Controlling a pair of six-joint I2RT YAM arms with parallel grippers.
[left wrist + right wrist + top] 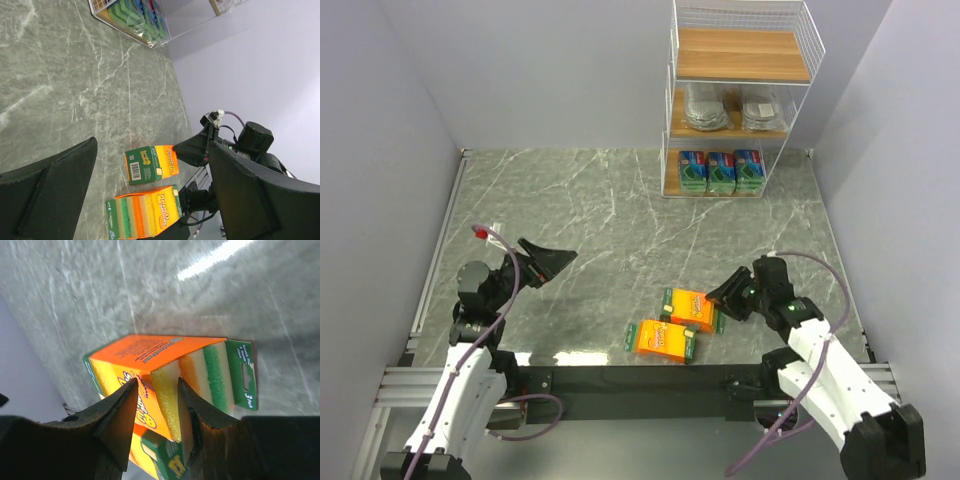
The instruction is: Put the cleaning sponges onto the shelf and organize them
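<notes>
Two orange sponge packs lie on the marble table near the front, one (692, 308) further back and one (663, 339) nearer. My right gripper (728, 293) is low at the right end of the further pack. In the right wrist view its partly closed fingers (156, 385) straddle that pack's corner (150, 352), with the second pack (155, 455) below. My left gripper (552, 262) is open and empty, above the table to the left. Its wrist view (152, 145) shows both packs (150, 164) (145, 212). The shelf (740, 55) stands at the back right, with two silvery packs (705, 108) on the middle tier and three blue-and-green packs (720, 172) on the bottom tier.
The shelf's top board holds nothing. Grey walls close in the table on the left, back and right. A metal rail (620, 378) runs along the front edge between the arm bases.
</notes>
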